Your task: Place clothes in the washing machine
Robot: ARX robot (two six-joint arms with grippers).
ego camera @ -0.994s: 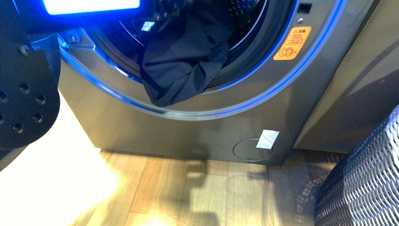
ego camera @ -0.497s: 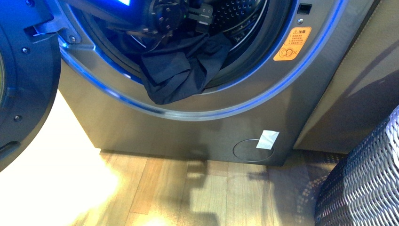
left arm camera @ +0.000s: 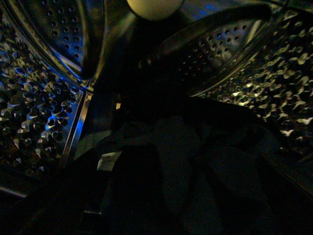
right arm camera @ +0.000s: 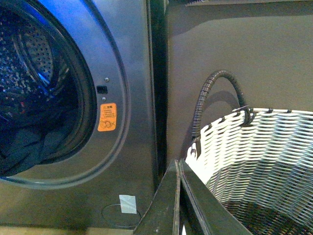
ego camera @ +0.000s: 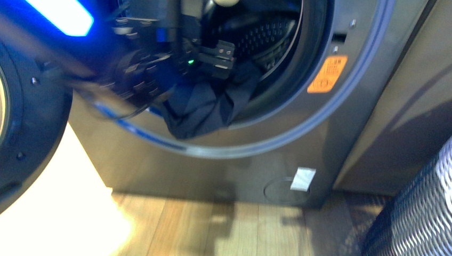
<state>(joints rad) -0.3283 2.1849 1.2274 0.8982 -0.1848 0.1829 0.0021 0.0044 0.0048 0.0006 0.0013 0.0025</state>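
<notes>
The silver-grey washing machine (ego camera: 266,154) stands with its porthole open. The dark navy clothes (ego camera: 205,109) lie bunched in the mouth, with a fold hanging over the lower gasket. My left arm reaches into the drum; the left gripper (ego camera: 218,56) is open just above the bundle. In the left wrist view the clothes (left arm camera: 181,166) show dimly below the perforated drum wall (left arm camera: 29,122), with a white tag (left arm camera: 108,160); the left gripper (left arm camera: 195,205) is only a dark outline. My right gripper (right arm camera: 178,164) is shut and empty, outside the machine (right arm camera: 132,98), beside the basket.
The open door (ego camera: 26,133) stands at the left. A grey-brown cabinet (ego camera: 394,106) adjoins the machine on the right. A woven basket (right arm camera: 259,156) with a dark handle (right arm camera: 215,83) sits in front of the cabinet. An orange warning sticker (ego camera: 327,74) marks the rim.
My left arm has swung down across the porthole and back toward the drum's mouth. The garment's fold still hangs much as before. The front view has shifted slightly and blurred.
</notes>
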